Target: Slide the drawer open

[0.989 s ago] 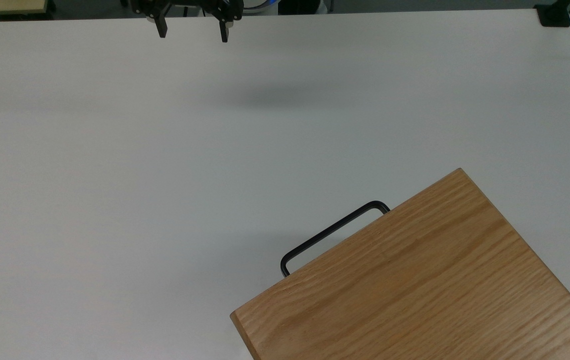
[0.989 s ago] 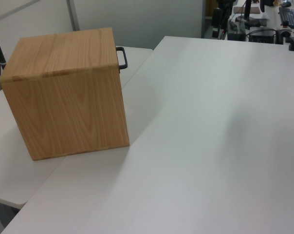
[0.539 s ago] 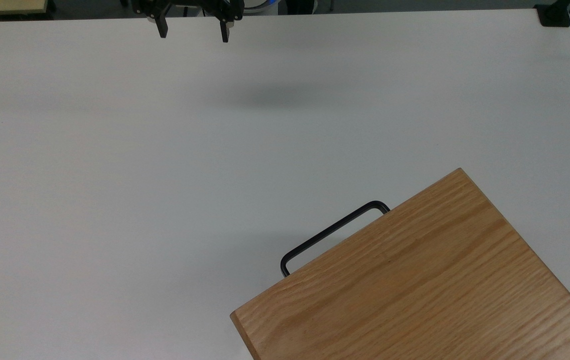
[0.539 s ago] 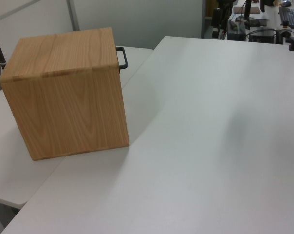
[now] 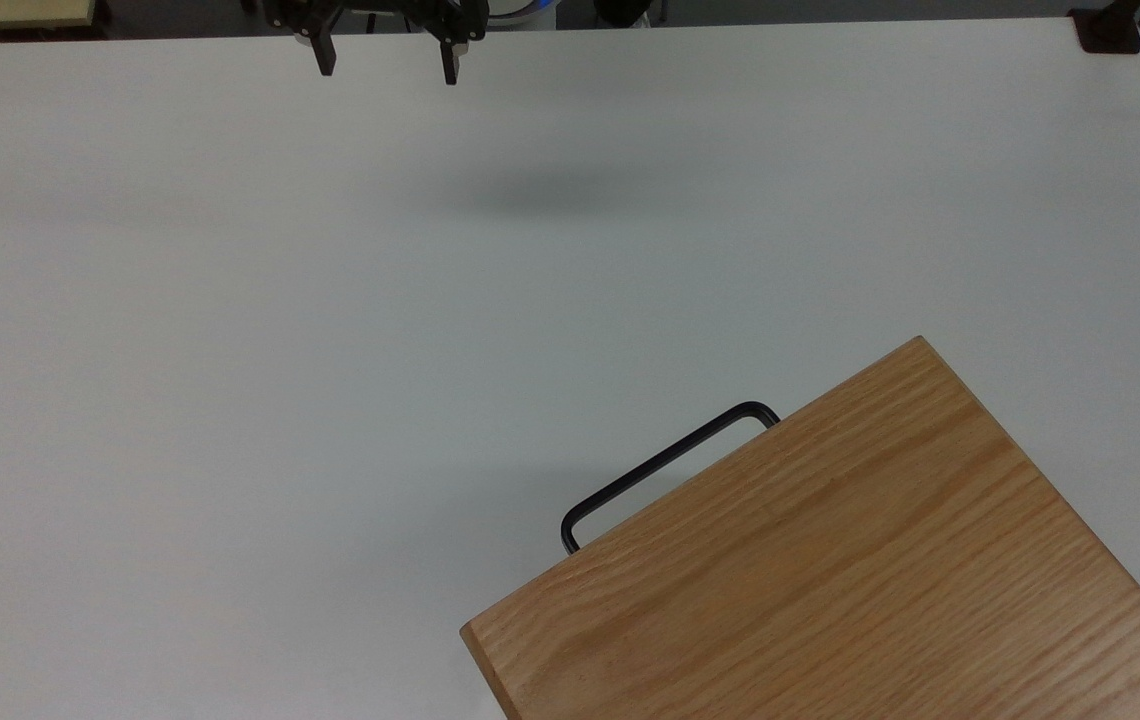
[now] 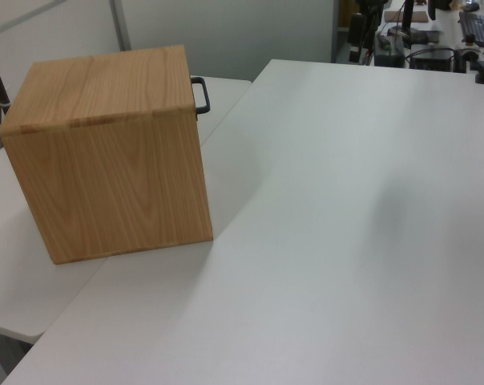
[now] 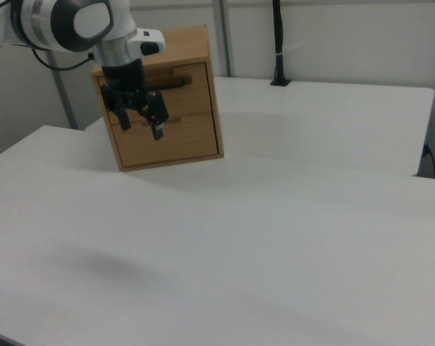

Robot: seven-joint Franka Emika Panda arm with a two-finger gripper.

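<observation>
Gripper [image 5: 385,62] spread wide at the top view's upper edge, fingers [image 5: 326,60] pointing down, holding nothing, touching nothing, hanging above the white table [image 5: 330,350]. In the right view, upper left, arm [image 7: 66,21] reaching in from the left edge, wrist bent downward. Drawer [image 7: 181,86] shut inside the oak cabinet [image 5: 830,560] at the top view's lower right; black handle [image 5: 665,465] running diagonally, facing upper left.

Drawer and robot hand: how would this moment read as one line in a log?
drawer: shut | handle: untouched | gripper: open, above table, far from cabinet
</observation>
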